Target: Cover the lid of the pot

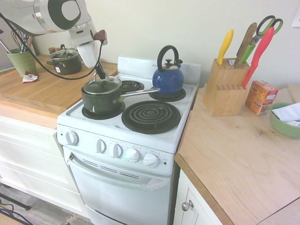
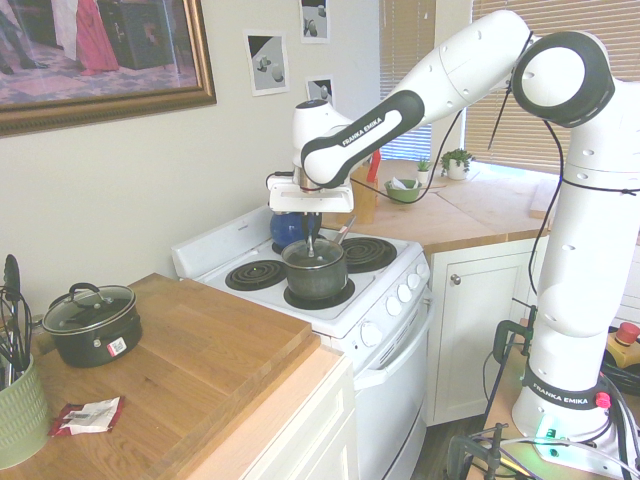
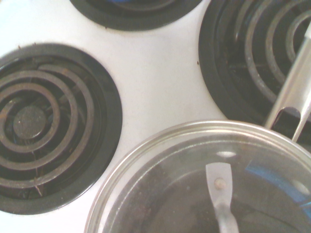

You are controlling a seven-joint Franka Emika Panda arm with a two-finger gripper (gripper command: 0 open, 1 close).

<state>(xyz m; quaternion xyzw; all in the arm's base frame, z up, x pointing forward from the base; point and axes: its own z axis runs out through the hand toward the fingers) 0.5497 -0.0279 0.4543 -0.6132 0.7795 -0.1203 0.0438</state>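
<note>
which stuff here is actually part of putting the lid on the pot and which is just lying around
Job:
glass lid
green saucepan
gripper

Lying about:
blue kettle
small two-handled pot
knife block
orange box
green bowl
utensil cup

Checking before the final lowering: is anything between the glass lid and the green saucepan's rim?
Nothing visible. The lid already sits at the pot mouth, slightly tilted, with the end effector at its knob. The kettle stands apart on a rear burner.
</note>
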